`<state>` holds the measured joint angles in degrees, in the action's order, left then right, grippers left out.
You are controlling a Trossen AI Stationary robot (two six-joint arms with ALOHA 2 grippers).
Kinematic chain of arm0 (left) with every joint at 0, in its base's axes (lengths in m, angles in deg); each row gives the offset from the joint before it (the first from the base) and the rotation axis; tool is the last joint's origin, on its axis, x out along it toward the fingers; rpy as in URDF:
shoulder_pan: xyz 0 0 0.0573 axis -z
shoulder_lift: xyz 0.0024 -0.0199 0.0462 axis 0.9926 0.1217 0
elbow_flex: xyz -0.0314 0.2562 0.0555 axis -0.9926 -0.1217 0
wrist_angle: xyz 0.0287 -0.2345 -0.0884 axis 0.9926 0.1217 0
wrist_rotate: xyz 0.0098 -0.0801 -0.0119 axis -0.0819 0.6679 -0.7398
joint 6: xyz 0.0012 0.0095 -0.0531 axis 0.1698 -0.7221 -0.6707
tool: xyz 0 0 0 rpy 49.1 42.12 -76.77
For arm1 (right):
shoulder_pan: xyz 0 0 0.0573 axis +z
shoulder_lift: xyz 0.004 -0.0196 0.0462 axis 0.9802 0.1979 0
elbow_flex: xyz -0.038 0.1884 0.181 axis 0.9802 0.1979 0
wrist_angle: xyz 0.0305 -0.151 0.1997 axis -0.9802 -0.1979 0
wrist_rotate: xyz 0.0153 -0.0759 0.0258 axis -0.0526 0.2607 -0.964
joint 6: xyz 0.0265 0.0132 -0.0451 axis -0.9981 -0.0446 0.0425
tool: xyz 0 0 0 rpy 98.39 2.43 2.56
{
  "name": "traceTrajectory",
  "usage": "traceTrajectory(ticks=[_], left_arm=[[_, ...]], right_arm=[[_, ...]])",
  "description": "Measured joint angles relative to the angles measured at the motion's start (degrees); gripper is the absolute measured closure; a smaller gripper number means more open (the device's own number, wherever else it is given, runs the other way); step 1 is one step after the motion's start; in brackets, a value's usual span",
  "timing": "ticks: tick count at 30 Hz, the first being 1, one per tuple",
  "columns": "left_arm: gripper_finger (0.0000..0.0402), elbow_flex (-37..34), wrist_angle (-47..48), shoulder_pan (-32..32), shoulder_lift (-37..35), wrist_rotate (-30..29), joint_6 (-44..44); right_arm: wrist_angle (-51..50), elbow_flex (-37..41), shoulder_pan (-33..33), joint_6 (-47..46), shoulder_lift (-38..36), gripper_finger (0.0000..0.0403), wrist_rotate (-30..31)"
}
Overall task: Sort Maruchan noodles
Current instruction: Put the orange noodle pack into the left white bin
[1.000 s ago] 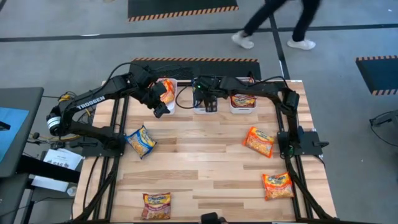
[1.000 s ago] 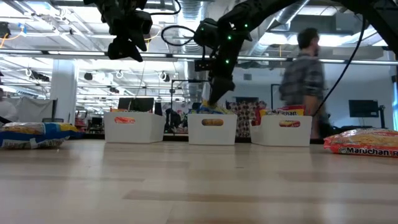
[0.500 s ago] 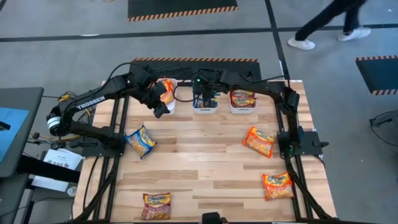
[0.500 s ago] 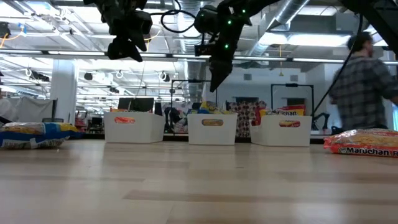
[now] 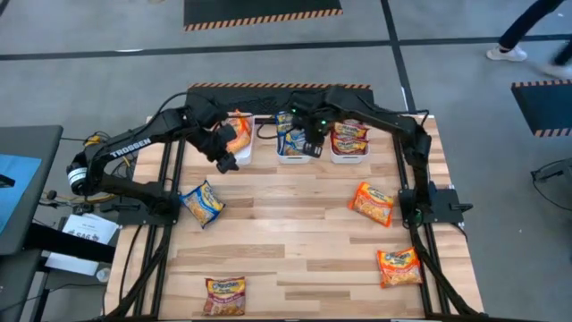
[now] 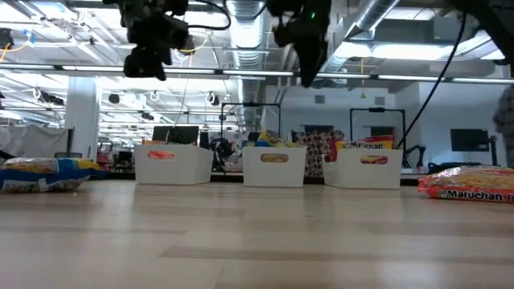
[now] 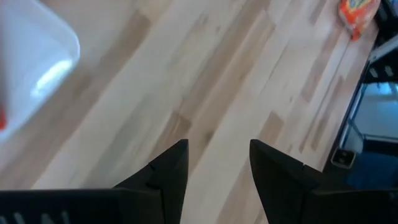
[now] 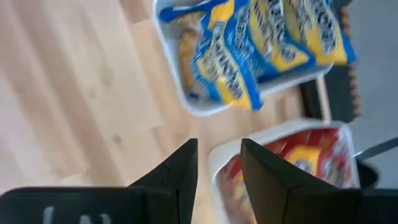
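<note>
Blue-and-yellow packets (image 8: 261, 43) in middle bin (image 5: 294, 156); four loose on table (image 5: 295, 224). Right gripper (image 5: 315, 146) above bins, left gripper (image 5: 225, 162) beside left bin, both empty, fingers apart. Probably between picks; next, reach for orange packet (image 5: 371, 202).

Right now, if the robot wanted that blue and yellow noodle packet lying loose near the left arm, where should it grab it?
Probably from straight above, fingers closing across the short width at the middle. The blue and yellow packet lies flat and askew on the table, apart from the other packets, so the gripper would need turning to match. The left gripper is nearest and open.
</note>
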<state>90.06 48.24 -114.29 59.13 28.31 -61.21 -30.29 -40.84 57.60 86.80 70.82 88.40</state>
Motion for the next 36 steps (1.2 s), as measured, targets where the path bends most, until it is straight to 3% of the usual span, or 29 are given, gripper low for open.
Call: traceTrajectory(ticks=[7,17,26,31,36], left_arm=[[0.0246,0.0,9.5,3.4,0.0,0.0,2.4],[0.0246,0.0,10.3,13.5,0.0,0.5,1.4],[0.0246,0.0,10.3,22.2,0.0,0.9,-4.2],[0.0246,0.0,10.3,27.1,0.0,6.7,-5.9],[0.0246,0.0,10.3,33.8,0.0,4.5,-8.6]], right_arm=[[-0.9,0.2,5.6,-10.0,-7.8,0.0255,-1.2],[-0.7,0.2,18.6,-24.6,-14.8,0.0255,-1.9],[-3.6,0.2,30.8,-39.8,-14.5,0.0255,-2.2],[-3.7,0.3,36.9,-46.1,-13.3,0.0255,-2.1],[-3.6,0.4,41.7,-52.6,-12.2,0.0255,-0.8]])
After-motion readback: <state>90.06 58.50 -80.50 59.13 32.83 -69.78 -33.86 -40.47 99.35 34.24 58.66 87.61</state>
